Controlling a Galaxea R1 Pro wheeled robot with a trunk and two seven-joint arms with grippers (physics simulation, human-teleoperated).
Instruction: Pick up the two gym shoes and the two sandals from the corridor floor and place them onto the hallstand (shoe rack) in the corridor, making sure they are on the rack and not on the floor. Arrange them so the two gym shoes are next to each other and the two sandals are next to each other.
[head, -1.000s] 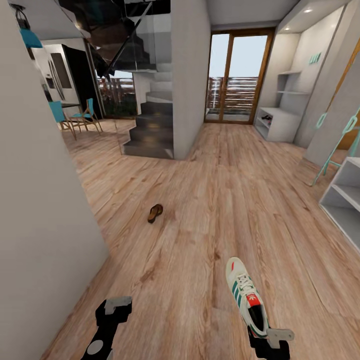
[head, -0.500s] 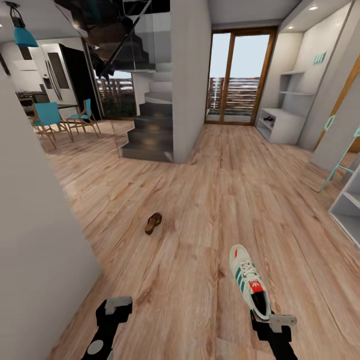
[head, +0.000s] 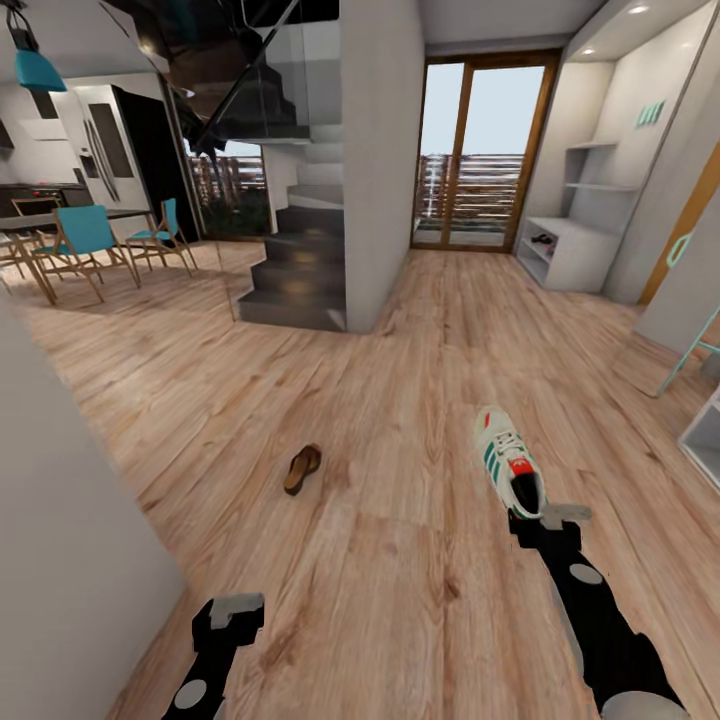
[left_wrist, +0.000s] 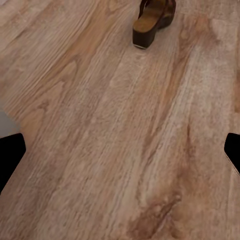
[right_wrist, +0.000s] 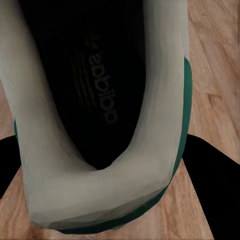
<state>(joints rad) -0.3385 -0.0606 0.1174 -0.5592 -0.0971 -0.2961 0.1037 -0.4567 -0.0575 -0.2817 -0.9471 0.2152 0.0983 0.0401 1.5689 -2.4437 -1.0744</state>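
Open-plan interior. Wood-grain plank floor (head: 400, 380) throughout, light brown. Grey staircase (head: 300, 265) centre-left beside a pale grey pillar wall (head: 378, 150). Wood-framed glazed door (head: 483, 150) at the far end, daylight and a balcony railing beyond. Teal chairs (head: 85, 235) at a dining table far left, teal pendant lamp (head: 38, 68) above. Recessed ceiling light (head: 637, 9) upper right

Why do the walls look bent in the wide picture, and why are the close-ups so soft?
Head view: wide-angle lens, so the hallstand and walls lean outward; lighting is even, with faint shadows. Right wrist view: the gym shoe sits very close, its heel smooth and blurry. Left wrist view: the floor grain is soft; the sandal is cropped at the edge.
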